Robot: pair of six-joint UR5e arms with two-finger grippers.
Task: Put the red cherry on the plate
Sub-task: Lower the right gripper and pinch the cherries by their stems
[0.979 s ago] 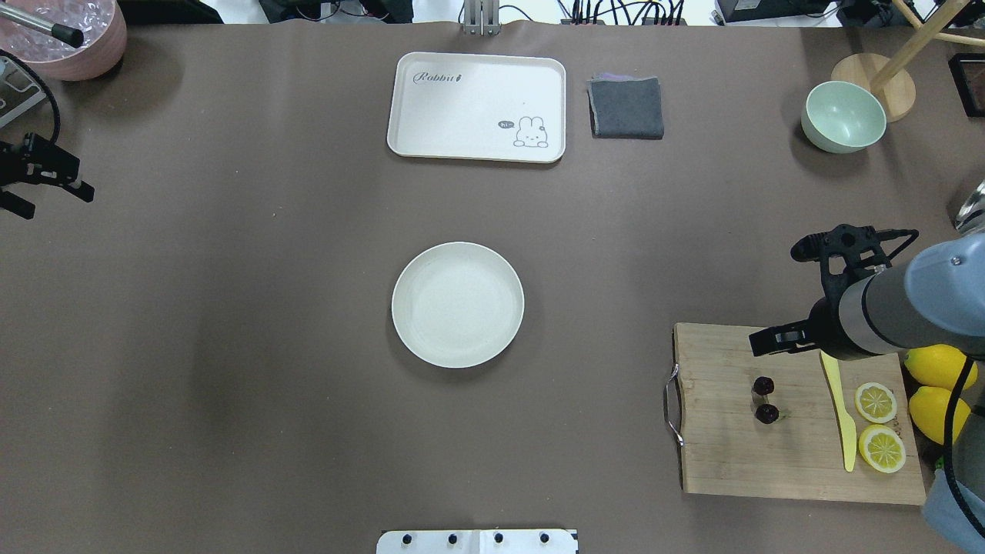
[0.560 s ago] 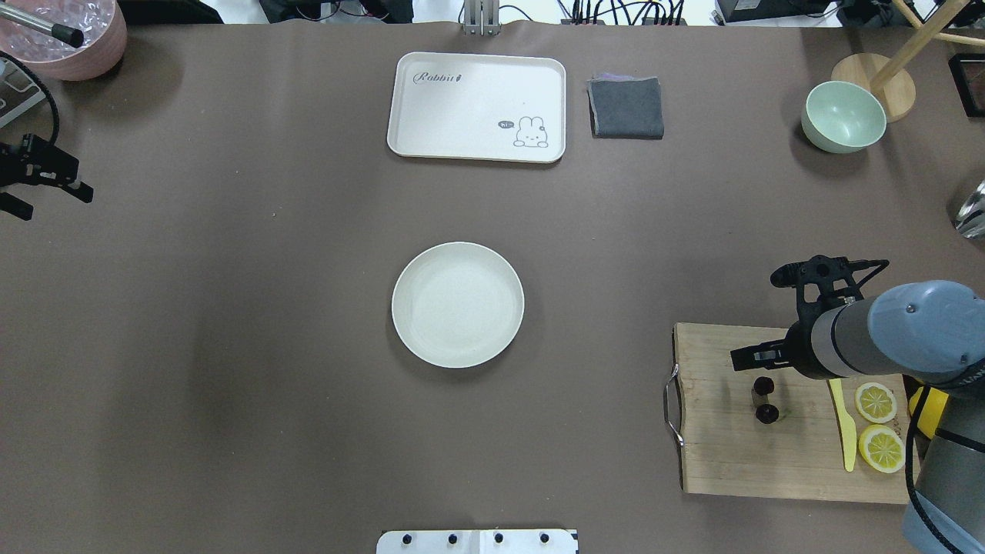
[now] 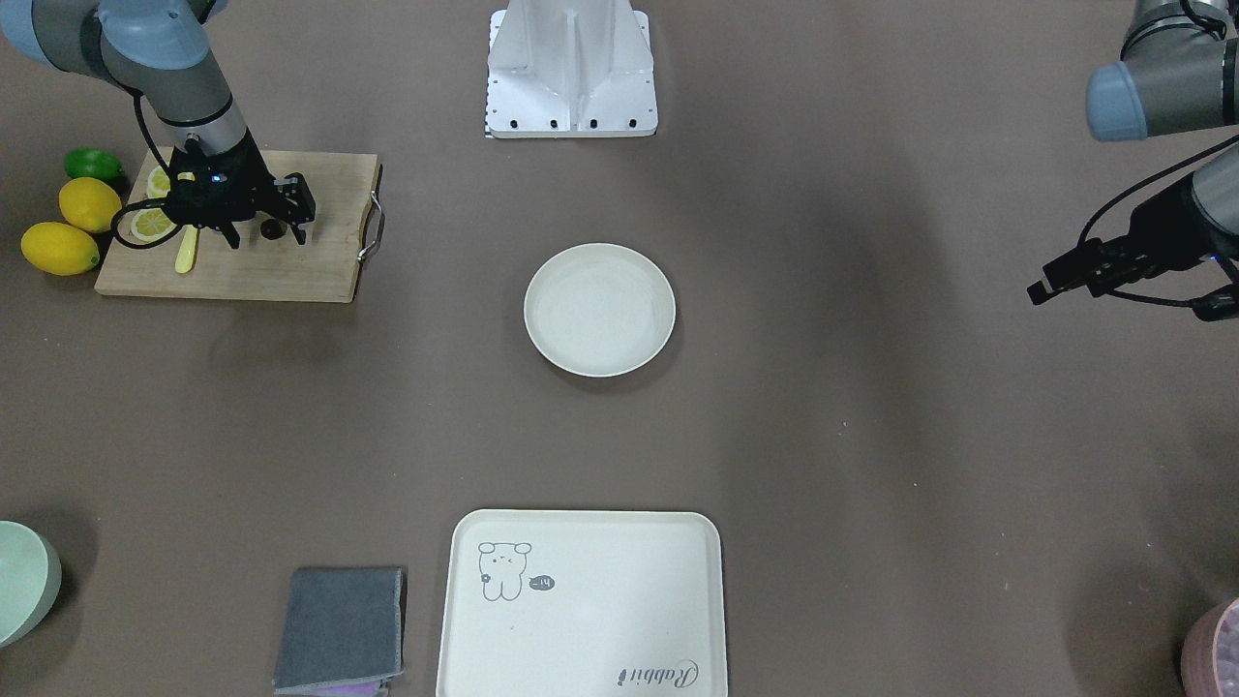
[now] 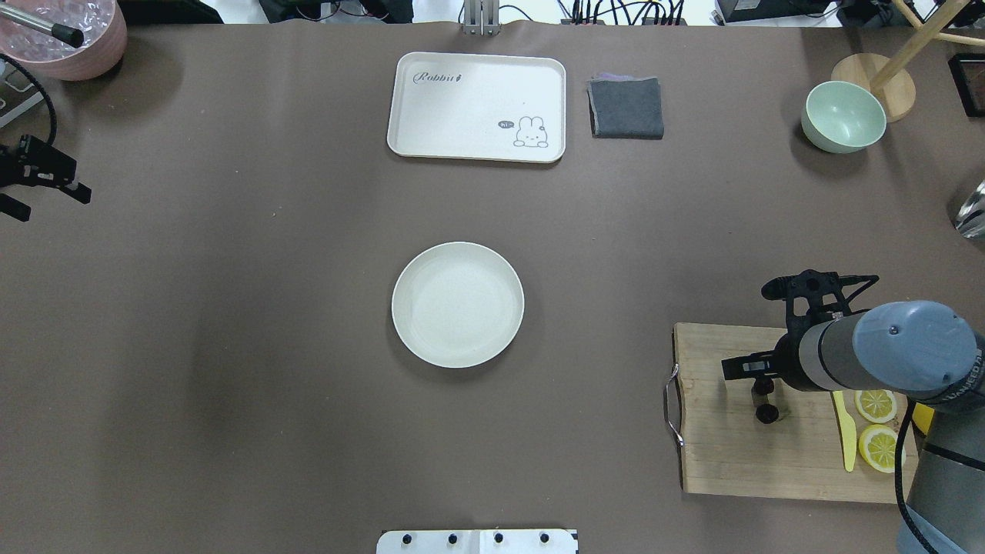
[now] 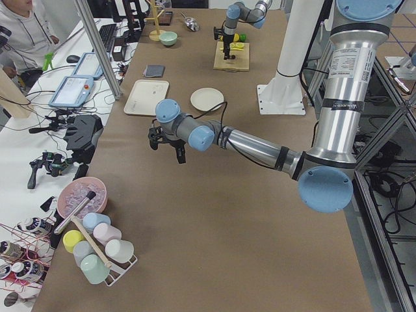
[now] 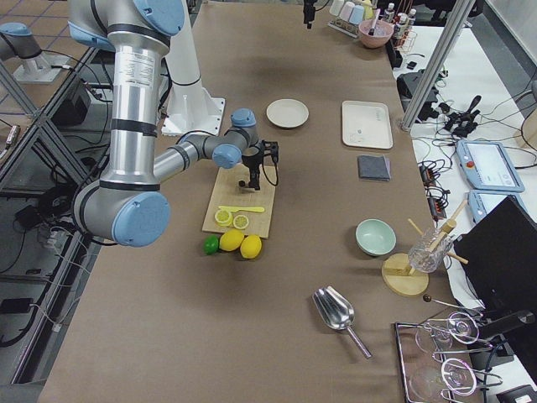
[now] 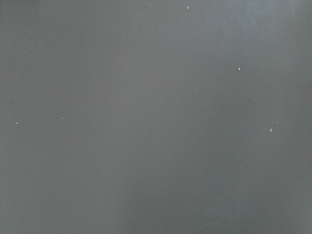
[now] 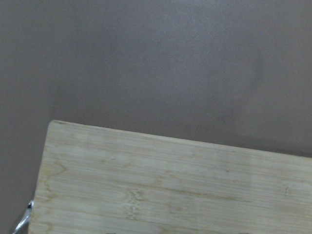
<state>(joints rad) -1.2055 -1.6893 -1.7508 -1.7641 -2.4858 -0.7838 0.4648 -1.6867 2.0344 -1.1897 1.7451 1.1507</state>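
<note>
The red cherry (image 3: 271, 230) is a tiny dark pair lying on the wooden cutting board (image 4: 731, 462) at the right; one of the pair (image 4: 766, 414) shows just below my wrist. My right gripper (image 3: 266, 235) points down over it and is open, one finger on each side of the fruit. I cannot tell whether the fingers touch it. The cream-white plate (image 4: 458, 304) sits bare at the table's middle, far left of the board. At the left edge my left gripper (image 4: 50, 201) hangs open with nothing in it. The right wrist view shows only a board corner (image 8: 170, 180).
Two lemon halves (image 4: 877, 404) and a yellow knife (image 4: 846, 438) share the board, with whole lemons (image 3: 60, 247) beside it. At the far side are a rabbit tray (image 4: 477, 106), a grey cloth (image 4: 626, 108) and a green bowl (image 4: 843, 117). A pink bowl (image 4: 61, 38) is far left.
My right arm has moved mainly downward, lowering the gripper over the board toward the cherries. The left gripper has stayed still.
</note>
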